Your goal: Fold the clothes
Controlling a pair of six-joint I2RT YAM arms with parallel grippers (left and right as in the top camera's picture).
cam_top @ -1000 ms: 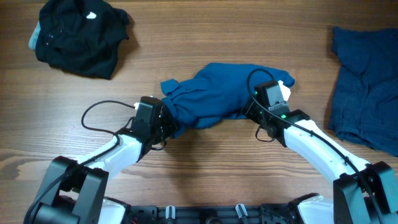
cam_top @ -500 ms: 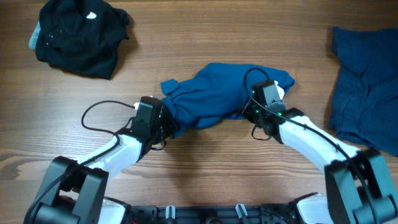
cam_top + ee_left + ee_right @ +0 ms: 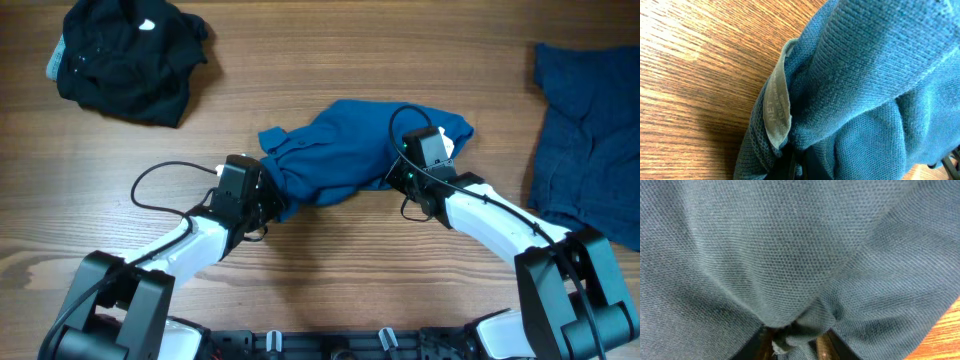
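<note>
the right gripper [image 3: 792,342] is narrowing from wide open onto a pucker of the blue polo shirt [image 3: 335,150], which is lying bunched at frame centre. the left gripper [image 3: 792,161] is staying fully clamped on the shirt's lower-left end. only the left end is now being held, but spreading is likely becoming possible. bare table [image 3: 330,270] is lying below. the black garment [image 3: 125,60] at upper left and the darker blue garment [image 3: 585,140] at the right edge are limiting sideways travel.

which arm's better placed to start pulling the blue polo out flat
Probably left. The left fingers are shut on the blue polo beside its label, while the right fingers sit either side of a fold, with the grip unclear.
</note>
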